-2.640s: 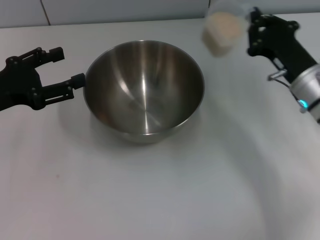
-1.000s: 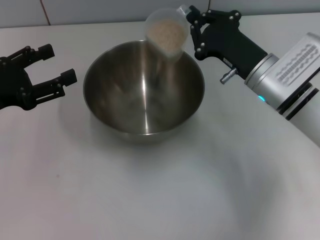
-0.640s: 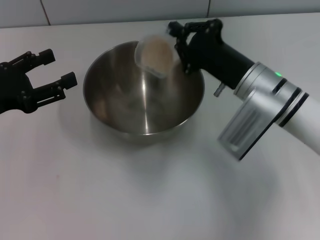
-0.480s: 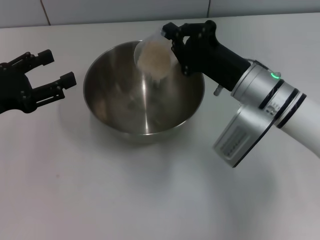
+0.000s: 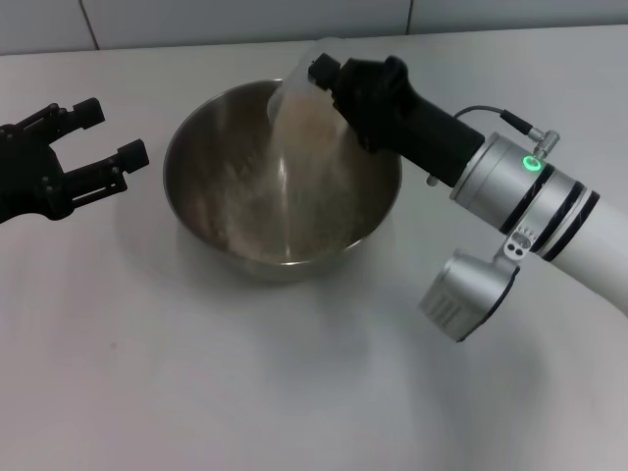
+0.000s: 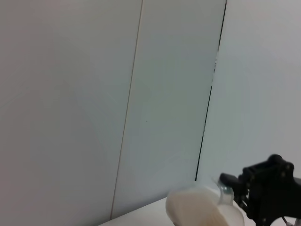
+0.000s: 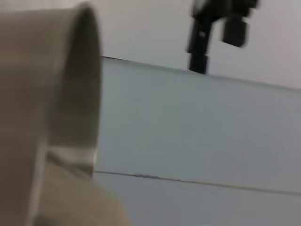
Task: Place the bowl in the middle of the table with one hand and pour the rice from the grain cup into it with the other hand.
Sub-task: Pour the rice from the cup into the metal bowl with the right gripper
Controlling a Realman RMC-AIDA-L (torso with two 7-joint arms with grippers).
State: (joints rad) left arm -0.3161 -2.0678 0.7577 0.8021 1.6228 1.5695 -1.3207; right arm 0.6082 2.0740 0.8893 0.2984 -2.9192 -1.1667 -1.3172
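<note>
The steel bowl [image 5: 226, 147] stands on the white table [image 5: 294, 383] near its middle. My right gripper [image 5: 334, 83] is shut on the grain cup [image 5: 299, 78] and holds it tipped steeply over the bowl's far rim. Rice [image 5: 294, 132] streams from the cup, and a pale layer lies in the bowl's bottom. My left gripper [image 5: 110, 130] is open and empty, a little left of the bowl and apart from it. The left wrist view shows the cup [image 6: 202, 212] with rice and the right gripper [image 6: 268, 193]. The right wrist view shows the bowl wall [image 7: 47, 117] close up.
A tiled wall [image 5: 245, 20] runs behind the table's far edge. My right arm's silver and white wrist [image 5: 530, 206] reaches across the table's right side. The left gripper [image 7: 218, 28] shows far off in the right wrist view.
My right arm swung the cup from the back right to over the bowl and tipped it, so rice now pours out. My left gripper drew back left from the bowl's rim.
</note>
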